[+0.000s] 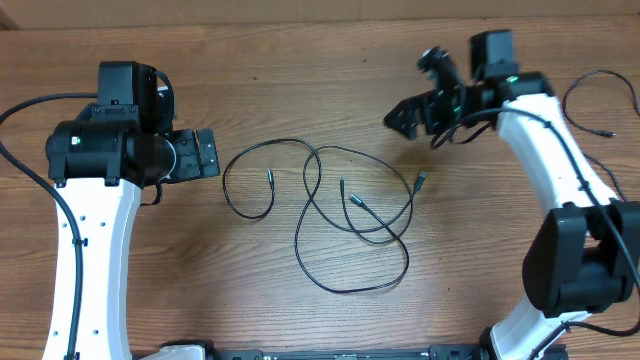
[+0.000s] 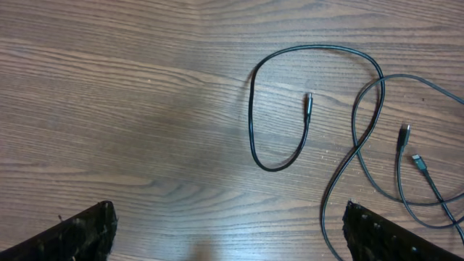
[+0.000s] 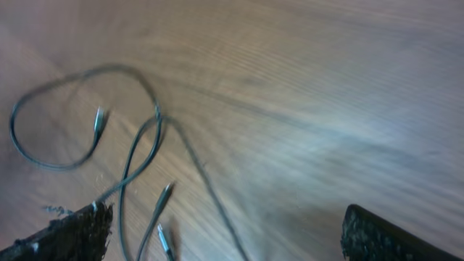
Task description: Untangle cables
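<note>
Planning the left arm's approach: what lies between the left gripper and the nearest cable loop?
Only bare table: the overhead view shows plain wood between the left gripper and the cables' left loop.

Black cables (image 2: 251, 116) on wooden table (image 1: 300, 60)

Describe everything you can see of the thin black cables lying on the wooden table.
The thin black cables look like flexible rubber-coated cords ending in small metal-tipped plugs. They lie flat on the brown wooden table in loose loops: one at the left of the overhead view, larger ones crossing each other in the middle. Only the table touches them; nothing holds them.
</note>
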You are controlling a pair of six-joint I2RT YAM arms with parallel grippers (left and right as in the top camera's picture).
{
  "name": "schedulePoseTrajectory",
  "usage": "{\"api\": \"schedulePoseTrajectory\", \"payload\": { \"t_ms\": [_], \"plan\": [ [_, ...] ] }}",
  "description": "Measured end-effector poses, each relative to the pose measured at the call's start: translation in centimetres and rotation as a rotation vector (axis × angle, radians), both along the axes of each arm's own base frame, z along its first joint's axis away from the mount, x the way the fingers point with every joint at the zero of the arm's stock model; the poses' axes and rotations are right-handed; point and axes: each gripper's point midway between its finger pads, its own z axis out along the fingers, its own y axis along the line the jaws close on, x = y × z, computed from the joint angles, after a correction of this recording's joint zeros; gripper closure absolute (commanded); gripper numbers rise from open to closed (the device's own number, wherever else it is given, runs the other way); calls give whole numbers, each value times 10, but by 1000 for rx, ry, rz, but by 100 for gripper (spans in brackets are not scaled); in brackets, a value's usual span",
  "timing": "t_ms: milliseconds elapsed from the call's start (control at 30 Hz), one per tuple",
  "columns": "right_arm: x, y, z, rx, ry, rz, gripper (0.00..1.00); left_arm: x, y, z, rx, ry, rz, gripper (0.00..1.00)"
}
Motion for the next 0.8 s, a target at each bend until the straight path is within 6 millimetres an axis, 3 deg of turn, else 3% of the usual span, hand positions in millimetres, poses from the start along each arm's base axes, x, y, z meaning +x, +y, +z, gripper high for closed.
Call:
{"api": "schedulePoseTrajectory", "payload": {
  "t_ms": [100, 167, 267, 467, 700, 733, 767, 800],
  "plan": [
    [-26, 24, -33, -11, 53, 67, 0, 0, 0, 0, 0, 0, 0, 0],
    [-28, 31, -45, -9, 34, 84, 1, 0, 0, 0, 0, 0, 0, 1],
    [-48, 36, -70, -22, 76, 105, 5, 0, 0, 0, 0, 1, 0, 0],
    [-63, 36, -92, -25, 100, 110, 7, 0, 0, 0, 0, 0, 0, 0],
    [-66, 32, -103, -42, 94, 103, 8, 0, 0, 0, 0, 0, 0, 1],
    [-64, 32, -102, -43, 84, 101, 10, 0, 0, 0, 0, 0, 0, 0],
    [-62, 32, -102, -45, 75, 100, 25, 0, 0, 0, 0, 0, 0, 0],
    [-61, 32, -102, -47, 72, 98, 32, 0, 0, 0, 0, 0, 0, 0]
  ]
}}
